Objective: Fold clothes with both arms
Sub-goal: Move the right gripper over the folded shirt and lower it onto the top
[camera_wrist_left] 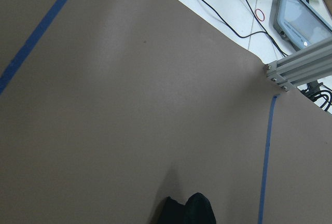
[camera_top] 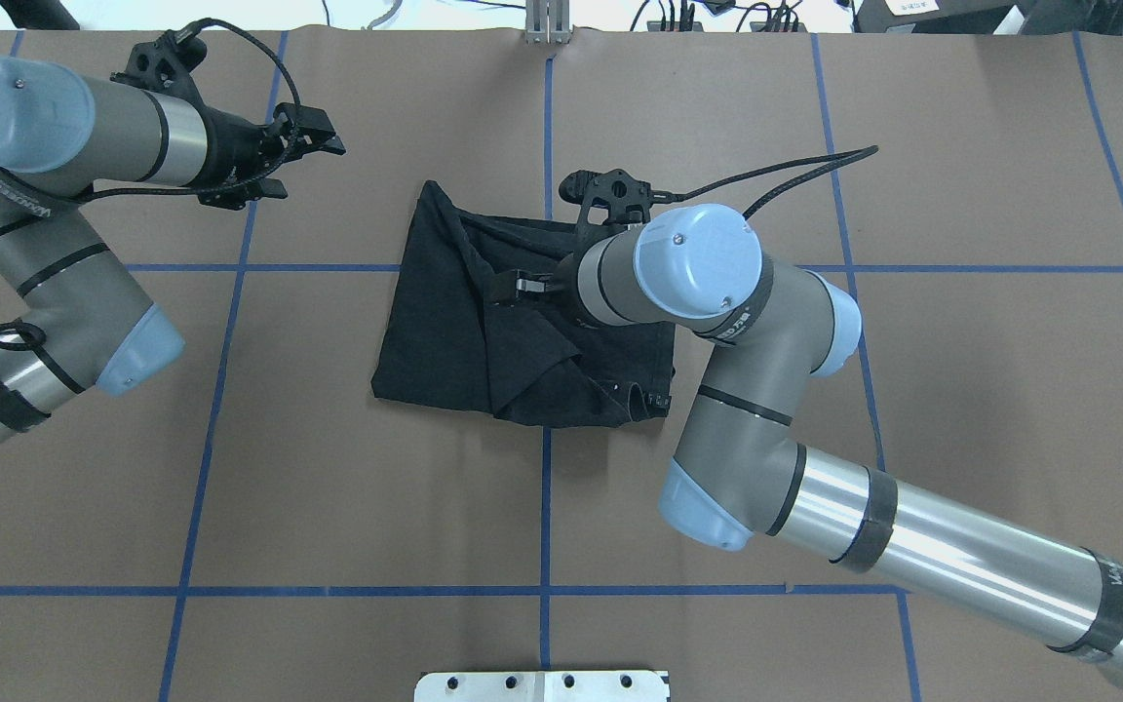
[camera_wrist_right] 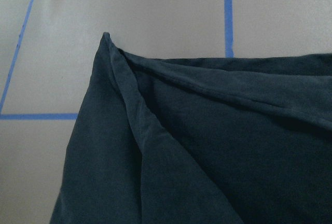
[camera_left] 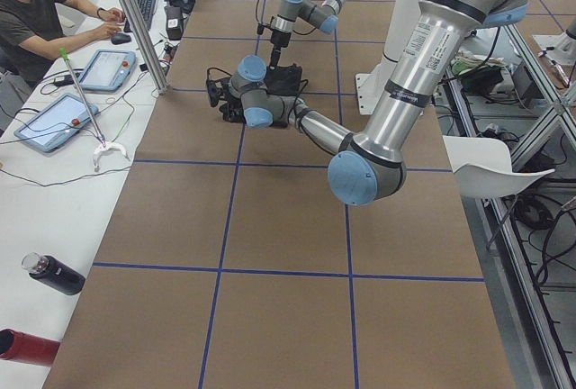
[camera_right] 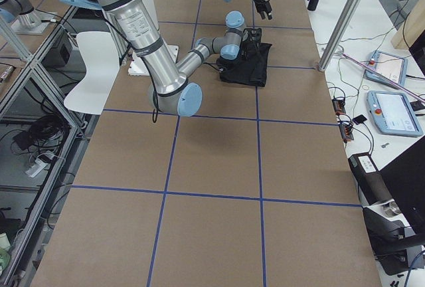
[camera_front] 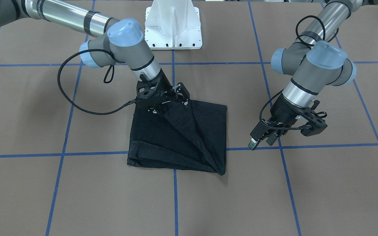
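Under the right hand [camera_front: 172, 100], T-shirt [camera_wrist_right: 207, 146] folds fill its wrist view.

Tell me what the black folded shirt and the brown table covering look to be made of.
The black folded T-shirt: soft matte knit fabric, probably cotton; it drapes in pleats and shows stitched hems in the right wrist view. The brown table covering: flat, matte, paper-like sheet, possibly kraft paper, marked with glossy blue tape lines.
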